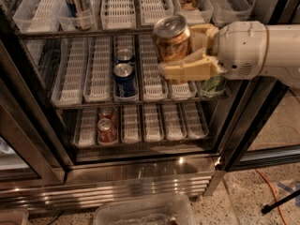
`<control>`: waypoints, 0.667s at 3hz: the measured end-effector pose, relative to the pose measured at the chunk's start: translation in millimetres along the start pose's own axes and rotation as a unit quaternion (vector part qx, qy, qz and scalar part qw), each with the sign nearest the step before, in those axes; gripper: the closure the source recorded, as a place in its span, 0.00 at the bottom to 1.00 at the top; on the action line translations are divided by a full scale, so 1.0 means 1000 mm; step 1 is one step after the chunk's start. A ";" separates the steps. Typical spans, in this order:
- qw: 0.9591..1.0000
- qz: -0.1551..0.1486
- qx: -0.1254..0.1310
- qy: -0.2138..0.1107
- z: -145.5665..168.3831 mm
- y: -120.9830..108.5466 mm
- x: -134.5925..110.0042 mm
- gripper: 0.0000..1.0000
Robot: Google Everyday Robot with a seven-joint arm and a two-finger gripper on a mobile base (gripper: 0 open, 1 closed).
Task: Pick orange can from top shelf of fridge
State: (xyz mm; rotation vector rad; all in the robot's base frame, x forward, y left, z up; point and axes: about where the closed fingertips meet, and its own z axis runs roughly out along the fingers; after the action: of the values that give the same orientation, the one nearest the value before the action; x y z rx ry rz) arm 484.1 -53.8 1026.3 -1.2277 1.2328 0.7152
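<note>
The main risk from here is the orange can (171,37) slipping or twisting. The gripper (181,50) pinches it low on the body with two tan fingers (187,69), so a jolt of the arm could tip the top-heavy can out of the grasp and send it onto the racks or the floor below. A second risk is a knock: the can hangs just in front of the top shelf (117,13) of the fridge (140,172), level with the shelf's front rail, and a sideways swing could clip the rail or the dark door frame on the right. The can stands upright between the closed fingers, silver lid up. One finger crosses its front lower edge and the other sits behind it, with the white wrist off to the can's right. The blue can (124,80) and red can (106,130) sit on lower racks, well apart.
</note>
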 end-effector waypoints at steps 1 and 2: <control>0.995 0.010 -0.103 0.005 0.020 0.049 0.010 1.00; 0.987 0.025 -0.159 0.006 0.030 0.086 0.014 1.00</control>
State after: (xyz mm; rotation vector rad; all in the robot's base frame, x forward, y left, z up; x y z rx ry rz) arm 417.6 -5.9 983.9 -1.4672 1.1930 0.9702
